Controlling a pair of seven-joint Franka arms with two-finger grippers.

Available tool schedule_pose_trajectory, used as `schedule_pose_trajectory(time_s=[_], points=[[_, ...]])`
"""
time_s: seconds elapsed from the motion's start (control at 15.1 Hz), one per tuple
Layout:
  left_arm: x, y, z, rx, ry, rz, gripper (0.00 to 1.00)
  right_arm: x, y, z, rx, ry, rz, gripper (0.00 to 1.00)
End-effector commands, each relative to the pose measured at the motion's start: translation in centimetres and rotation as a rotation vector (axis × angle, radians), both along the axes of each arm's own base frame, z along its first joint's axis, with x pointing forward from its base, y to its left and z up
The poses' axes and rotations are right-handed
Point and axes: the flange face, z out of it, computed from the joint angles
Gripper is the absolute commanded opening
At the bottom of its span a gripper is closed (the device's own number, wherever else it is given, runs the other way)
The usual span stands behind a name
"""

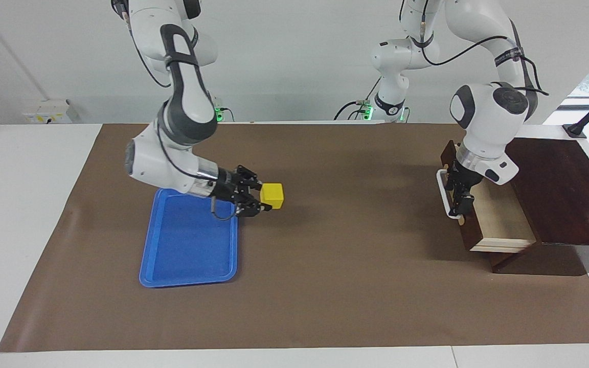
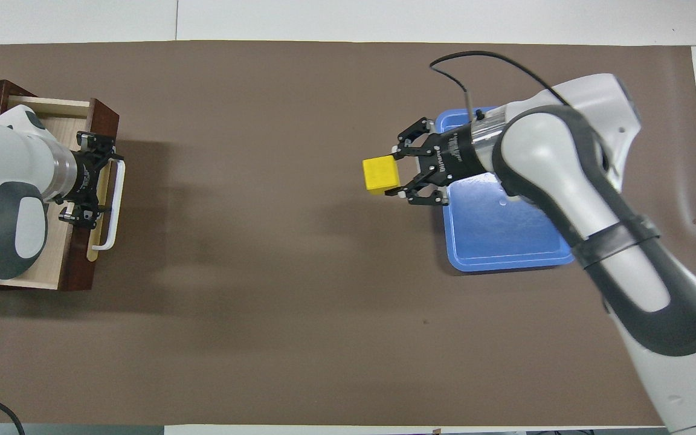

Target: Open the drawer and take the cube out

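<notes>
The yellow cube (image 1: 272, 196) (image 2: 381, 174) hangs above the brown mat, just off the blue tray's edge, with my right gripper (image 1: 263, 199) (image 2: 393, 176) shut on it. The drawer (image 1: 499, 221) (image 2: 43, 254) stands partly open at the left arm's end of the table, its pale inside showing and holding nothing that I can see. My left gripper (image 1: 460, 202) (image 2: 89, 179) is open and sits at the top of the drawer front, right by the white handle (image 1: 444, 197) (image 2: 117, 205).
A flat blue tray (image 1: 187, 248) (image 2: 505, 238) lies toward the right arm's end, partly under the right arm's wrist. The dark wooden box (image 1: 560, 189) holds the drawer. Brown mat (image 1: 345, 276) covers the table between them.
</notes>
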Motion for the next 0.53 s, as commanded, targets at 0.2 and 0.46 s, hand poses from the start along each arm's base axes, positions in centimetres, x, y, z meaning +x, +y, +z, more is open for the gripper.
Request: schedule_pose_trajectory(time_s=[0.2, 0.46], points=[[-0.1, 9.7, -0.2, 0.064, -0.011, -0.099, 1.0, -1.8, -9.5, -4.8, 0.0, -0.031, 0.109, 0.0], [-0.3, 9.2, -0.3, 0.061, 0.025, -0.123, 1.0, -4.4, -12.2, -8.9, 0.022, -0.026, 0.14, 0.0]])
